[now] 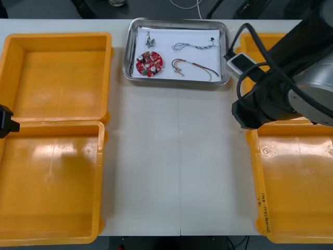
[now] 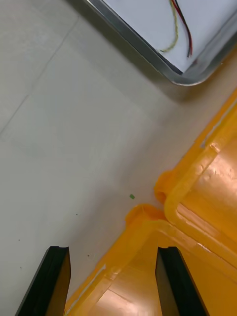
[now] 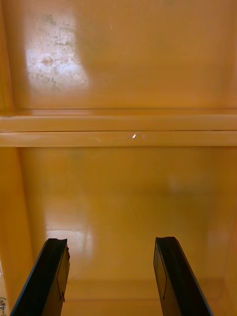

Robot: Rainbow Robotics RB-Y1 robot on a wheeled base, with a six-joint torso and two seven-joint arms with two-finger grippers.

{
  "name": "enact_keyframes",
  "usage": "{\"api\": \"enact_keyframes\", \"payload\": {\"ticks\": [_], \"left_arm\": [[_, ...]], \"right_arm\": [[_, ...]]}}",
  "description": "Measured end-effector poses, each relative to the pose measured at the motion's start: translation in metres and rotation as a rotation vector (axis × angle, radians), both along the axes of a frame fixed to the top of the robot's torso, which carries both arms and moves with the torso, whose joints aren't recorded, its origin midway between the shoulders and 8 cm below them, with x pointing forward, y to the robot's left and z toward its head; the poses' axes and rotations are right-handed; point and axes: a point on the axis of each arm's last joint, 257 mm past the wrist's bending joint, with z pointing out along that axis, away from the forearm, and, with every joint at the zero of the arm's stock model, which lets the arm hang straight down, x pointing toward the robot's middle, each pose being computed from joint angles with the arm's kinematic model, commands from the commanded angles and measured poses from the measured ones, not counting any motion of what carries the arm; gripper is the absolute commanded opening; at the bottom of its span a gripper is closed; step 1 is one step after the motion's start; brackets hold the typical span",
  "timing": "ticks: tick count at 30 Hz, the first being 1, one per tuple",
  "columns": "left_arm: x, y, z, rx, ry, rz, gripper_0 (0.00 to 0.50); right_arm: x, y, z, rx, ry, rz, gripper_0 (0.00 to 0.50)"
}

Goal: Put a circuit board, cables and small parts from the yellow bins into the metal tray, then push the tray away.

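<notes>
The metal tray (image 1: 177, 80), white inside, stands at the table's far middle. In it lie a round red circuit board (image 1: 149, 63), small metal parts (image 1: 150, 37), a blue and white cable (image 1: 195, 46) and a red and yellow cable (image 1: 196, 67). My right gripper (image 2: 113, 284) is open and holds nothing. It hovers over the far inner corner of the right front bin (image 2: 148, 232), short of the tray's corner (image 2: 183, 76), where the red and yellow cable (image 2: 181, 24) shows. My left gripper (image 3: 111, 279) is open over the left bins' shared rims (image 3: 118, 129), at the table's left edge.
Two yellow bins (image 1: 57, 78) (image 1: 49, 182) stand at the left, both bare inside. My right arm (image 1: 283, 78) covers much of the right far bin (image 1: 255, 44); the right near bin (image 1: 296, 182) lies below it. Bare table (image 1: 177, 166) runs between the bins.
</notes>
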Motion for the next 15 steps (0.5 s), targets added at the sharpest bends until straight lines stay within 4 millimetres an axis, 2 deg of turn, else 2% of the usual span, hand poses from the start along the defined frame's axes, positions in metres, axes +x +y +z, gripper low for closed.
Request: {"api": "enact_keyframes", "payload": {"ticks": [7,15], "left_arm": [[0.000,0.000,0.000,0.000,0.000,0.000,0.500],[0.000,0.000,0.000,0.000,0.000,0.000,0.500]], "right_arm": [[0.001,-0.056,-0.001,0.133,0.005,-0.256,0.500],[0.007,-0.118,0.008,0.179,-0.012,-0.429,0.500]]}}
